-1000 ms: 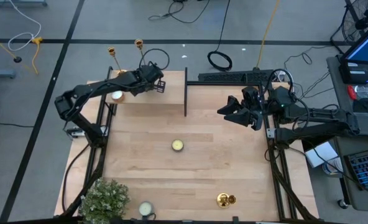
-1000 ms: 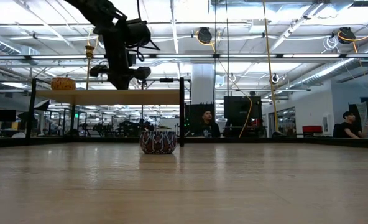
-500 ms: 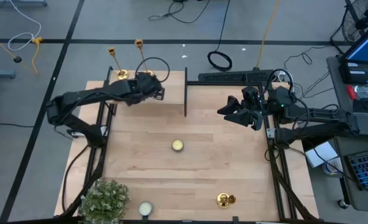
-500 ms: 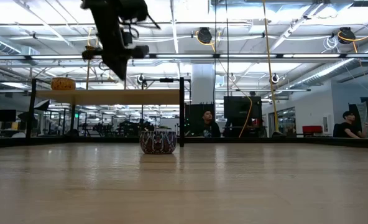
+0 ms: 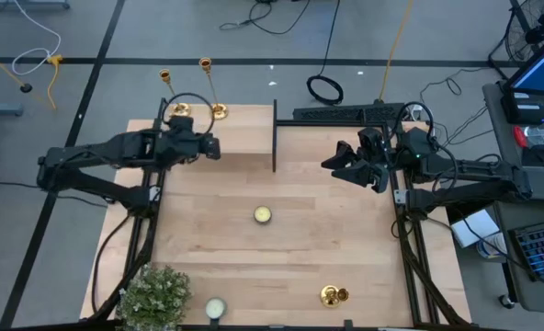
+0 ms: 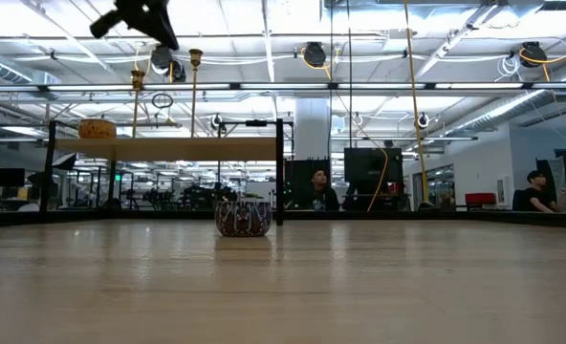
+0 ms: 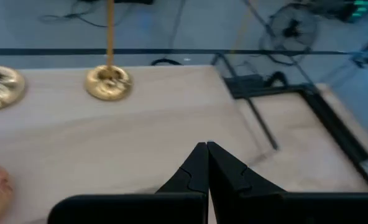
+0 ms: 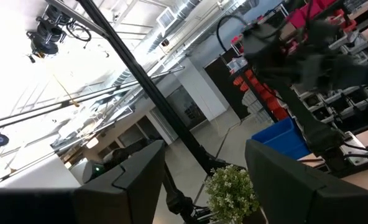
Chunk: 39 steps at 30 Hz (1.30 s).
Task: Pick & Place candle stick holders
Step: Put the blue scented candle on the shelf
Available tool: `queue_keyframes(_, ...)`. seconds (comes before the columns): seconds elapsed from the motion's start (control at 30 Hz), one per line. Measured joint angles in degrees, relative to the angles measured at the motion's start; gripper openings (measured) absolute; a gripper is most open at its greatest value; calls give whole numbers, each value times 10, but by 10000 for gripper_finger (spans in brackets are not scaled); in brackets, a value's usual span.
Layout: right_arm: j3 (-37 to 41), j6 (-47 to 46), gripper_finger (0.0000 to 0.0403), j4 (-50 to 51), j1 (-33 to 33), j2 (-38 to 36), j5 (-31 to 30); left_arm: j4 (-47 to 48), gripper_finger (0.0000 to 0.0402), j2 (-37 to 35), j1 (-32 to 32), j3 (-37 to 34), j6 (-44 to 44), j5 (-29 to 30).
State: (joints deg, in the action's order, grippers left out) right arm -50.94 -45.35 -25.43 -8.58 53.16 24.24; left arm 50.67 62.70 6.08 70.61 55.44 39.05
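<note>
High view shows two candle stick holders (image 5: 174, 109) (image 5: 218, 111) standing on the raised shelf (image 5: 244, 138) at the counter's (image 5: 300, 257) far left corner, and a third (image 5: 334, 295) standing near the front edge. Left gripper (image 5: 212, 149), its fingers pressed together and empty, hovers beside the shelf pair. Right gripper (image 5: 331, 163) waits at the right side, fingers apart, holding nothing.

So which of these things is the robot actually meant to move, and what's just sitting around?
Part of the job:
- candlestick on the raised shelf
- second candlestick beside it
- third candlestick at the table's near edge

Just lying about:
- yellow tealight mid-table
- white tealight
- plant
</note>
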Motion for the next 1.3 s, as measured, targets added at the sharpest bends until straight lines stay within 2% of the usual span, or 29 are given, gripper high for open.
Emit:
queue_keyframes(0.13, 0, 8, 222, -1, 0, 0, -9, 19, 0, -28, -39, 0, 8, -11)
queue_keyframes(0.4, 0, 28, 222, -50, 0, 3, -95, 28, 0, -53, -115, 0, -60, -133)
queue_keyframes(0.6, 0, 10, 222, -105, 0, 22, -161, 31, 0, -55, -187, 0, -83, -198)
queue_keyframes(0.77, 0, -5, 222, -218, 18, 60, -168, 39, 0, -54, -259, 0, -82, -206)
queue_keyframes(0.93, 0, 29, 222, -311, 87, 99, -184, 55, 0, -54, -322, 0, -57, -195)
queue_keyframes(1.17, 0, 83, 222, -299, 189, 124, -200, 68, 0, -54, -372, 0, -35, -159)
queue_keyframes(1.3, -6, 133, 222, -213, 242, 113, -197, 68, 0, -54, -376, 0, -30, -152)
